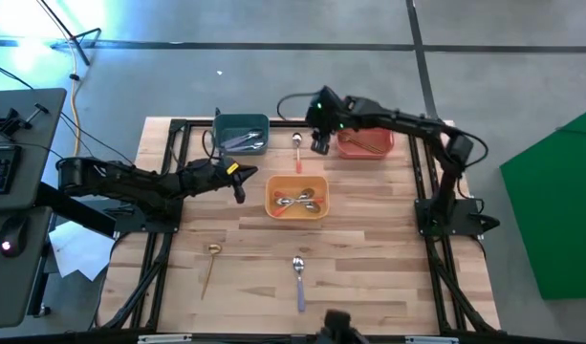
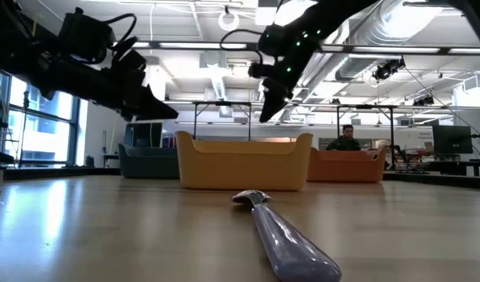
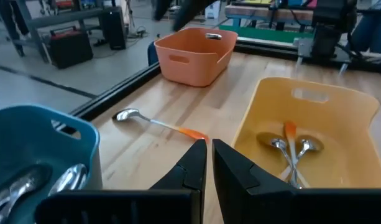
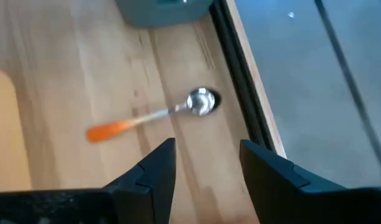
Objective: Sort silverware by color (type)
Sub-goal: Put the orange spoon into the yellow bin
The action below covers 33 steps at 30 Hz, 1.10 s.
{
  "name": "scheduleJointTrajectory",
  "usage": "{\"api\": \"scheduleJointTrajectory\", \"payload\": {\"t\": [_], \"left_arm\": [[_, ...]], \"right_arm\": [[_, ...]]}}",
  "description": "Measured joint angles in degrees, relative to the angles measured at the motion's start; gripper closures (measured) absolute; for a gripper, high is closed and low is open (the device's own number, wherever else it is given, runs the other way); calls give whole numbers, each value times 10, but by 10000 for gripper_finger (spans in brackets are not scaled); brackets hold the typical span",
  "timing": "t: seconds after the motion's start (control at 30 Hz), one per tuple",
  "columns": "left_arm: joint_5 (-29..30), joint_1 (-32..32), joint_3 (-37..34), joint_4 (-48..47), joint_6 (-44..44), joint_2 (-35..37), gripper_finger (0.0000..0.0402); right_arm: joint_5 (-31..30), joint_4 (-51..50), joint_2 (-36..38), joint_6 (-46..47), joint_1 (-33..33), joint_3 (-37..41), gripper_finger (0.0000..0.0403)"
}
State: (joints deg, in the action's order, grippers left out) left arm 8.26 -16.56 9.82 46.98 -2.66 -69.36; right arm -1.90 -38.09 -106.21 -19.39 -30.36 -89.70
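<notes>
Three spoons lie unsorted: orange-handled spoon (image 1: 297, 149) at the far edge under my spread, empty right pincer (image 1: 319, 145), gold spoon (image 1: 211, 263) and lavender spoon (image 1: 299, 277) near. Others sit binned. My left pincer (image 1: 239, 186) hangs clenched, empty.

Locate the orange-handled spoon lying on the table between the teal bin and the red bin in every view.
High view: orange-handled spoon near the table's far edge, beside the open right gripper.
Low view: not visible, hidden behind the yellow bin.
Left wrist view: spoon past the shut left gripper.
Right wrist view: spoon just beyond the fingers.
Shared landmark: the yellow bin.
</notes>
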Motion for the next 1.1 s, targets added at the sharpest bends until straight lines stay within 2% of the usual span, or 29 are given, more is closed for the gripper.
{"api": "scheduleJointTrajectory", "payload": {"t": [0.13,0.3,0.47,0.63,0.8,1.1], "left_arm": [[0,-3,7,-2,11,-1,385],[-2,-15,18,-3,4,-1,385],[-2,-33,27,-3,3,-1,385],[-2,-43,28,-3,-8,-1,385],[5,-45,28,-3,-9,-1,385],[11,-45,28,-3,-7,-1,385]], "right_arm": [[43,-3,-54,11,-36,-59,240],[65,-66,-124,142,-55,-140,240],[78,-127,-184,277,-42,-208,240],[74,-132,-218,360,-20,-216,240],[16,-125,-229,441,-3,-218,240],[7,-91,-266,511,16,-218,240]]}}
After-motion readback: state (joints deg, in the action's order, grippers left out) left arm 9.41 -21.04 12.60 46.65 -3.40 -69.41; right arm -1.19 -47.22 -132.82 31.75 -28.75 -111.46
